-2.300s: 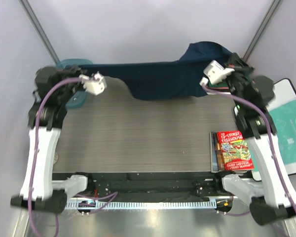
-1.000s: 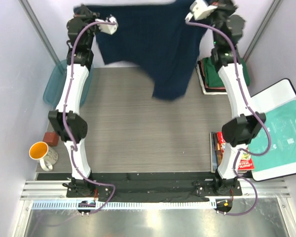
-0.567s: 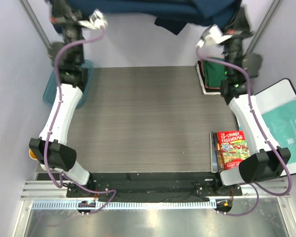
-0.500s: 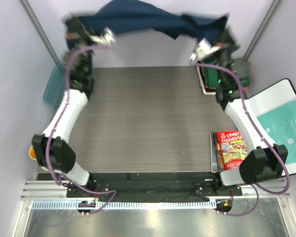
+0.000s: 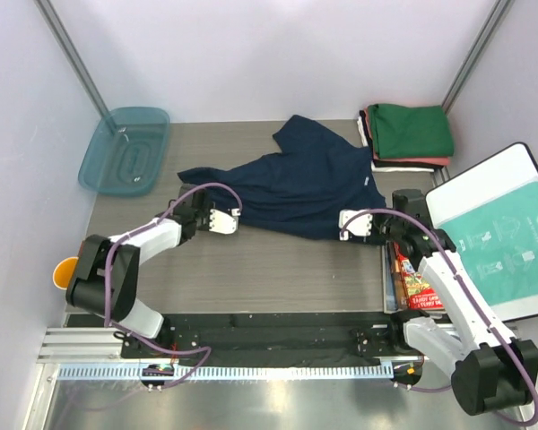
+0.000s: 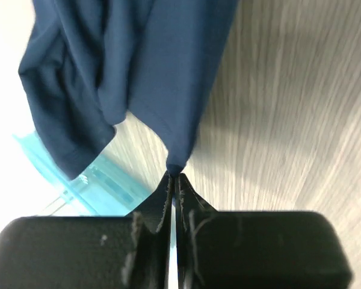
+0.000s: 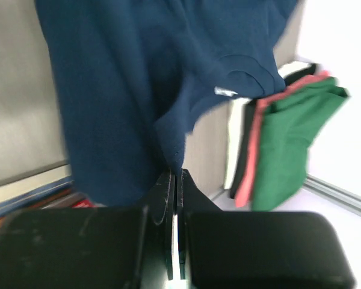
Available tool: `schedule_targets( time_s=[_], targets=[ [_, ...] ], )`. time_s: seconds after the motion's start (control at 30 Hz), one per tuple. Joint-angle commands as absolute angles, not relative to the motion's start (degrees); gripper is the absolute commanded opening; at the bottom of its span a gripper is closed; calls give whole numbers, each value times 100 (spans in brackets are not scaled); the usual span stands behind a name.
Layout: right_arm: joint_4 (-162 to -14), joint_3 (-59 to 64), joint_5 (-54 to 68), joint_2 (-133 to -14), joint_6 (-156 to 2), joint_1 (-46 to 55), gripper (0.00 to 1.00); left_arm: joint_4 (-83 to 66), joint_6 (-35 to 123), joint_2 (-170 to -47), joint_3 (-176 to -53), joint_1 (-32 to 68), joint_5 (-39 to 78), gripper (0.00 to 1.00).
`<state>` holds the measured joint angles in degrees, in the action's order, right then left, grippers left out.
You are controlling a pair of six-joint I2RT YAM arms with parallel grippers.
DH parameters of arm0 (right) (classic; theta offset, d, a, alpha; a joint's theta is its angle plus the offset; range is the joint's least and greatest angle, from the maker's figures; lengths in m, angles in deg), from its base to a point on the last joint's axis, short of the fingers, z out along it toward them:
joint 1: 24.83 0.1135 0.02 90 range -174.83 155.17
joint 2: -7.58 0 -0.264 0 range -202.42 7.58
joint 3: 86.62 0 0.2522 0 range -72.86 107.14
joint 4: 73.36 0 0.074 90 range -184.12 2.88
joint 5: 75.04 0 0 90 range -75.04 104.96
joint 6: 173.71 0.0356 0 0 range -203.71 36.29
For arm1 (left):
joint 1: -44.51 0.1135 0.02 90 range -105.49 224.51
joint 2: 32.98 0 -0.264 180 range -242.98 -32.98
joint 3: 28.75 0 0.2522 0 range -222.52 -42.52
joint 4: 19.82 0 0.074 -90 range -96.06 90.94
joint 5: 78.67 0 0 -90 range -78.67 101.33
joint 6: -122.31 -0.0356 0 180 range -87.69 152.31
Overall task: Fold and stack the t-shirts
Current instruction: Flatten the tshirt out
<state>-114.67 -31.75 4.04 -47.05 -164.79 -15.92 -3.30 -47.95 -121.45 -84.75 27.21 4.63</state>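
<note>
Top external view puts the navy t-shirt (image 5: 296, 184) across the centre of the frame, spread but rumpled and unfolded. Folding it and adding it to the pile looks entirely left to do. The folded stack (image 5: 411, 134) of green, salmon and white shirts sits finished at upper right. The left gripper (image 5: 228, 219) and right gripper (image 5: 348, 224) each pinch the shirt's near edge, jaws closed on cloth, which both wrist views confirm. Beneath is a grey wood-grain table (image 5: 269, 269) inside pale walls (image 5: 251, 54), with a teal-printed bag (image 5: 498, 246) at right, a blue tub (image 5: 125, 161) upper left, a book (image 5: 420, 278) lower right and an orange mug (image 5: 58, 269) far left.
</note>
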Motion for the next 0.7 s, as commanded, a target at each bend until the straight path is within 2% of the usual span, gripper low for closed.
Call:
schedule_targets(
  time_s=[0.0, 0.13, 0.37, 0.53, 0.67],
  targets=[
    [-12709, -2900, 362, -4753, -16676, -1604, 1, 1852, -4591, -11833, -8856, 2895, 702, 0],
    [-12992, -2847, 415, -4779, -16607, -1604, 1, 3644, -4958, -11464, -9391, 3115, 1481, 0],
    [-13352, -2663, 257, -4788, -16720, -1604, 1, 6508, -5382, -11550, -10455, 3309, 1687, 0],
    [-14116, -2233, 108, -4981, -16922, -1604, 1, 7829, -5206, -12157, -11342, 3318, 1844, 0],
    [-15020, -1802, 20, -5096, -17203, -1604, 1, 8559, -5276, -12281, -11503, 3326, 1898, 0]
  ],
)
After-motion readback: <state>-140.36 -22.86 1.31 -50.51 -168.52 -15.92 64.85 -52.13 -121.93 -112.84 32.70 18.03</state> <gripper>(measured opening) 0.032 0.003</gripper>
